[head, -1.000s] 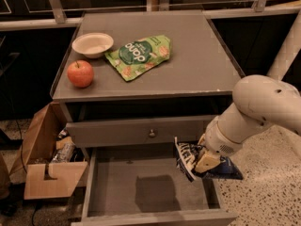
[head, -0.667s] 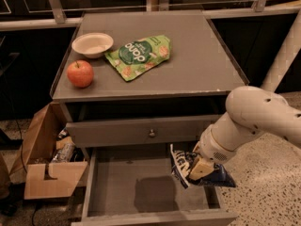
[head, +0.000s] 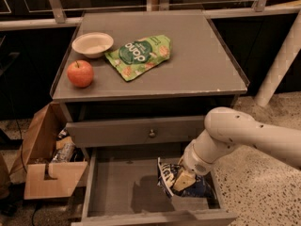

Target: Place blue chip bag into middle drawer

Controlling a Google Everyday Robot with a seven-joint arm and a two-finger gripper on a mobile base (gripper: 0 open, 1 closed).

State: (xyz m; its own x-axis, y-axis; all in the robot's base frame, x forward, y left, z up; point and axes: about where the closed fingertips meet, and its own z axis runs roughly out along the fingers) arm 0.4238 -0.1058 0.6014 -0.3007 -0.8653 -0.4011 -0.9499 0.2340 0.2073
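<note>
The blue chip bag point(head: 168, 178), dark navy foil with white lettering, hangs sideways over the right half of the open middle drawer point(head: 117, 185). My gripper point(head: 184, 179) is shut on the bag, its pale fingers pressed against the bag's middle. The white arm comes in from the right edge of the view and bends down over the drawer's right wall. The bag casts a dark shadow on the drawer's flat grey floor. I cannot tell whether the bag touches the floor.
Above the open drawer is a shut drawer front with a small round knob point(head: 151, 133). On the cabinet top point(head: 202, 65) lie a red apple point(head: 80, 73), a white bowl point(head: 92, 44) and a light green pouch point(head: 139, 55). A cardboard box point(head: 47, 161) stands left of the cabinet.
My gripper and the blue chip bag have moved left, from beside the drawer's right wall to over the drawer's inside. The bag now hangs lower in the drawer.
</note>
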